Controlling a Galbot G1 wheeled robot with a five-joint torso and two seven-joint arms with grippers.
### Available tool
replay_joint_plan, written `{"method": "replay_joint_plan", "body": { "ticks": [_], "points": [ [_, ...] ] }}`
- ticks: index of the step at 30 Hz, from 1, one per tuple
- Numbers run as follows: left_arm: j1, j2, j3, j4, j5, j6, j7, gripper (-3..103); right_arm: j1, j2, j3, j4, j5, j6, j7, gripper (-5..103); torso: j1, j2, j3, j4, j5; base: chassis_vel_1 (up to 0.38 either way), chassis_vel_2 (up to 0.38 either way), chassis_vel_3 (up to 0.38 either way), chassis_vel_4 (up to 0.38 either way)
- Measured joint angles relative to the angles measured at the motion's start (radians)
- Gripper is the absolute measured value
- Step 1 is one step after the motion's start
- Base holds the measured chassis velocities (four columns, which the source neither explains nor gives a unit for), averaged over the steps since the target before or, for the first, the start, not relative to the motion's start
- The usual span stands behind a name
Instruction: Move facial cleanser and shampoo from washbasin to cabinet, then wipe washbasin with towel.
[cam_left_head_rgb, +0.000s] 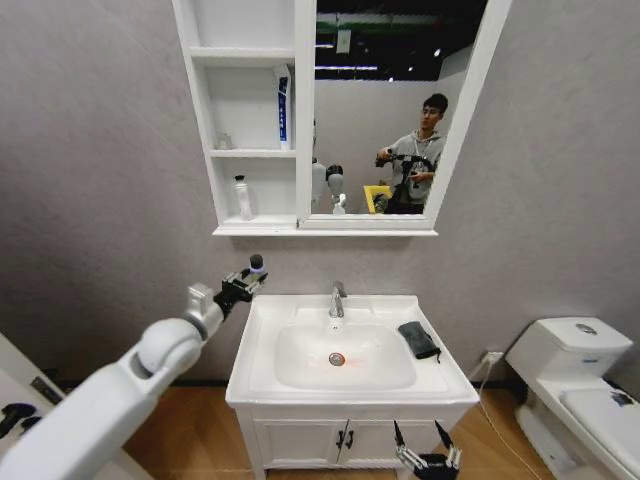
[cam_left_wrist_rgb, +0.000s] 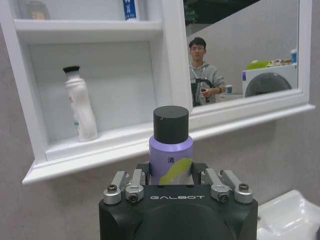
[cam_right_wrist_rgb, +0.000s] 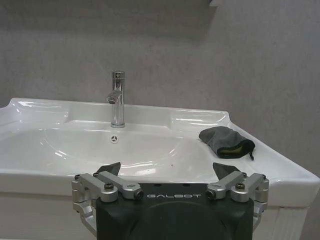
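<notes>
Left tool (cam_left_wrist_rgb: 170, 186) clamped on the purple bottle (cam_left_wrist_rgb: 170, 150), raised beside the washbasin (cam_left_head_rgb: 262, 330), just below the cabinet (cam_left_head_rgb: 250, 225); 1 bottle (cam_left_head_rgb: 242, 197) already shelved; next, lift it onto the bottom shelf; right tool (cam_left_head_rgb: 427, 440) hangs apart, low; towel (cam_left_head_rgb: 418, 339) waits on the rim.

Lilac bottle (cam_left_wrist_rgb: 170, 160) with black cap and yellow-green swirl, white cabinet (cam_left_head_rgb: 257, 150), white washbasin (cam_left_head_rgb: 270, 382), dark grey towel (cam_left_head_rgb: 418, 340), chrome tap (cam_left_head_rgb: 337, 299), reddish drain (cam_left_head_rgb: 337, 359).
</notes>
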Motion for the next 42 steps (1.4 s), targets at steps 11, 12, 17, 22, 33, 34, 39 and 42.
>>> {"method": "replay_joint_plan", "body": {
  "ticks": [11, 12, 17, 22, 33, 34, 39, 42],
  "points": [
    [-0.673, -0.140, 0.362, 0.323, -0.427, 0.139, -0.165, 42, -0.005, -0.001, 0.004, -0.010, 0.003, 0.020, 0.002, 100, 0.000, 0.000, 0.000, -0.0003, 0.0000, 0.000, 0.000, 0.000, 0.000],
    [-0.673, -0.140, 0.362, 0.323, -0.427, 0.139, -0.165, 42, -0.005, -0.001, 0.004, -0.010, 0.003, 0.020, 0.002, 100, 0.000, 0.000, 0.000, -0.0003, 0.0000, 0.000, 0.000, 0.000, 0.000],
    [-0.805, -0.268, 0.499, 0.524, -0.369, 0.139, -0.142, 42, 0.002, -0.001, 0.004, -0.017, 0.010, 0.022, 0.003, 100, 0.000, 0.000, 0.000, 0.0000, 0.0001, 0.000, 0.000, 0.000, 0.000],
    [-0.820, -0.353, 0.524, 0.637, -0.309, 0.137, -0.133, 42, 0.007, -0.004, 0.004, -0.033, 0.016, 0.031, 0.003, 100, 0.000, 0.000, 0.000, -0.0003, 0.0002, 0.000, 0.000, 0.000, 0.000],
    [-0.806, -0.430, 0.517, 0.839, -0.177, 0.132, -0.081, 42, 0.019, -0.013, 0.012, -0.064, 0.033, 0.046, 0.004, 100, 0.000, 0.000, 0.000, 0.0000, -0.0001, 0.000, 0.000, 0.000, 0.000],
    [-0.799, -0.435, 0.511, 0.849, -0.173, 0.132, -0.079, 42, 0.020, -0.014, 0.013, -0.065, 0.033, 0.046, 0.004, 100, 0.000, 0.000, 0.000, 0.0001, -0.0002, 0.000, 0.000, 0.000, 0.000],
    [-0.785, -0.449, 0.502, 0.870, -0.167, 0.131, -0.077, 42, 0.023, -0.015, 0.016, -0.065, 0.035, 0.045, 0.004, 100, 0.000, 0.000, 0.000, 0.0000, -0.0002, 0.000, 0.000, 0.000, 0.000],
    [-0.781, -0.460, 0.500, 0.887, -0.166, 0.131, -0.075, 42, 0.025, -0.014, 0.016, -0.068, 0.035, 0.044, 0.004, 100, 0.000, 0.000, 0.000, 0.0000, -0.0001, 0.000, 0.000, 0.000, 0.000]
  ]
}}
